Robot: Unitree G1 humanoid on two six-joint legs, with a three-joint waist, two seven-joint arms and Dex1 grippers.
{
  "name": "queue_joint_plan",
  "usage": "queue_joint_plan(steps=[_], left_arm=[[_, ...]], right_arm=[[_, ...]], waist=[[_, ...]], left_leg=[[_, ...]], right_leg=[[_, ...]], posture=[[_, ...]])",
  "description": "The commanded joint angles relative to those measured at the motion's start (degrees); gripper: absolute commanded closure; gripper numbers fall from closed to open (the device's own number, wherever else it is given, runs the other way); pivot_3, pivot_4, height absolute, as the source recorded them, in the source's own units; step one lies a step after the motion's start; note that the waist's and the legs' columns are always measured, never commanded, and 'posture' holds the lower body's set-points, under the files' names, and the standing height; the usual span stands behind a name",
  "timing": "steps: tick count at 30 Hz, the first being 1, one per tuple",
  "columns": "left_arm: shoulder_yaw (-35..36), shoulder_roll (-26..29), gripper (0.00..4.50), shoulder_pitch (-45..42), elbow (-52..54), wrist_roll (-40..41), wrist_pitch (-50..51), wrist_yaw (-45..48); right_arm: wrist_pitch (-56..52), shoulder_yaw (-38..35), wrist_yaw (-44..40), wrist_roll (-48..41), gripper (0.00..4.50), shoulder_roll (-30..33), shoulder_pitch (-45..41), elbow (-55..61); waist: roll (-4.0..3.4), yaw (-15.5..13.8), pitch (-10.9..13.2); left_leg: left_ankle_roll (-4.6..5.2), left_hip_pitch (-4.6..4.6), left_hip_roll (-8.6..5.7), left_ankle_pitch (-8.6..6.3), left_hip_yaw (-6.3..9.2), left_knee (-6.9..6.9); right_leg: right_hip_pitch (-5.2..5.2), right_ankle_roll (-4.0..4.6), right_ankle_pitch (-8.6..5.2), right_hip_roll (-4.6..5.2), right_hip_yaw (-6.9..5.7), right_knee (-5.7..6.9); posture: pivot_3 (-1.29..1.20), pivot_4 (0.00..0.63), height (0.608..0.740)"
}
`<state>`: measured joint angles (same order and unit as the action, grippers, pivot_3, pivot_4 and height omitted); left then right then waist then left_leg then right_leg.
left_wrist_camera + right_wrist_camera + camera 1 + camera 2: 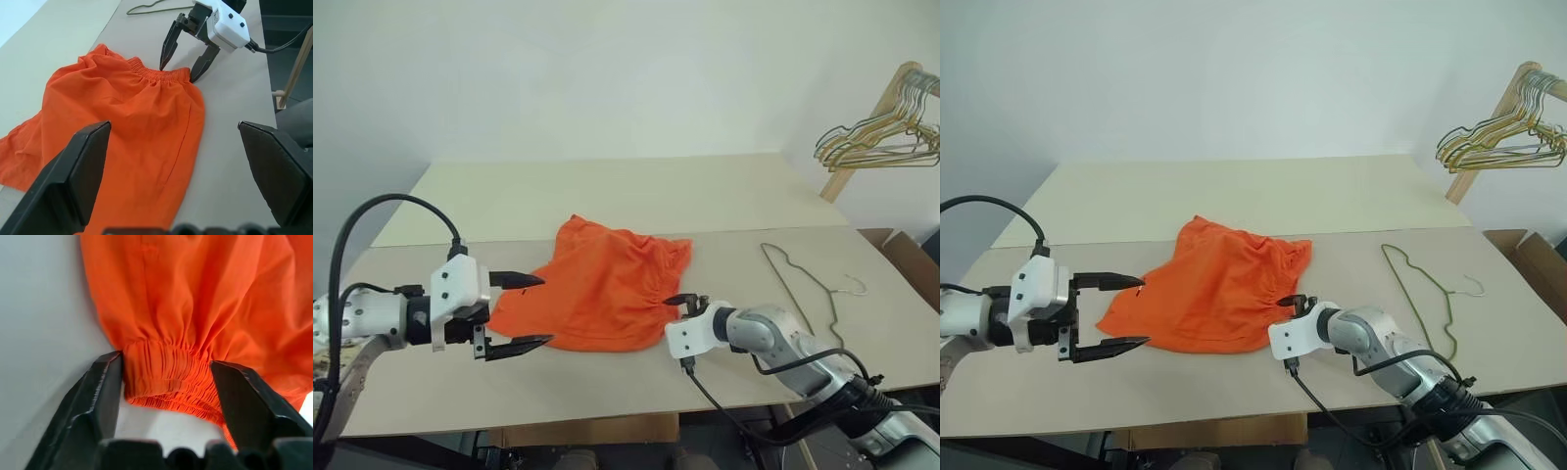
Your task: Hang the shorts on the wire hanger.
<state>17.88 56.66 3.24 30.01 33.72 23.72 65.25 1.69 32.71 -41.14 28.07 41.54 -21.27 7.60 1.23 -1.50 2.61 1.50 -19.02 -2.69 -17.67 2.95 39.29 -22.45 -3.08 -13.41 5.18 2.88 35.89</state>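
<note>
The bright orange shorts (597, 289) lie crumpled on the table, their gathered waistband (166, 367) towards my right arm. My right gripper (677, 304) rests low on the table at the near end of the waistband. Its fingers stand apart with the elastic between them (178, 72). My left gripper (546, 310) hovers open at the left edge of the shorts with nothing between its fingers. The thin dark wire hanger (782, 279) lies flat on the table to the right of the shorts, beyond my right arm.
A bunch of pale gold wire hangers (881, 142) hangs on a wooden rack (847, 176) at the far right. A cardboard box (911, 259) sits past the table's right edge. A second pale table section (607, 196) extends behind the shorts.
</note>
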Motion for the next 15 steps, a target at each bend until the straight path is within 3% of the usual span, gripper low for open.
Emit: queue_joint_plan(steps=[1, 7, 11, 15], left_arm=[[1.29, 0.28, 0.00, 0.54, 0.83, -0.21, -1.84, 1.08], [-2.80, 1.69, 0.00, 0.66, -2.98, -7.55, -5.37, 1.46], [-6.96, 4.49, 0.00, 0.66, -8.79, -17.78, -13.29, 1.90], [-10.89, 6.41, 0.00, -1.14, -14.45, -27.35, -18.94, -0.93]], right_arm=[[3.30, -1.19, -0.44, 0.89, 2.42, -0.36, -0.77, -1.14], [5.83, -2.01, -0.36, 1.42, 4.41, -1.07, -0.48, -3.18], [6.97, -4.90, -0.73, -1.04, 4.47, 0.18, 0.84, -2.54], [10.97, -9.90, -2.80, -8.88, 4.47, 3.00, 4.66, 0.72]], waist=[[0.00, -0.03, 0.01], [-0.02, -0.09, 0.04], [-0.04, -0.11, 0.07], [-0.07, -0.71, 0.16]], left_leg=[[0.00, -0.01, 0.00, 0.00, 0.00, -0.01], [-0.02, -0.06, -0.04, 0.01, 0.00, -0.09], [-0.02, -0.06, -0.06, 0.01, 0.00, -0.12], [-0.01, -0.15, -0.09, 0.01, 0.01, -0.19]], right_leg=[[-0.03, 0.00, 0.00, 0.00, 0.00, 0.00], [-0.15, 0.04, -0.02, 0.01, 0.00, 0.01], [-0.14, 0.05, -0.02, 0.01, 0.00, 0.01], [-0.26, 0.06, -0.04, 0.04, 0.00, -0.03]], posture=[[0.12, 0.032, 0.740], [0.12, 0.034, 0.740], [0.11, 0.035, 0.740], [0.08, 0.037, 0.740]])
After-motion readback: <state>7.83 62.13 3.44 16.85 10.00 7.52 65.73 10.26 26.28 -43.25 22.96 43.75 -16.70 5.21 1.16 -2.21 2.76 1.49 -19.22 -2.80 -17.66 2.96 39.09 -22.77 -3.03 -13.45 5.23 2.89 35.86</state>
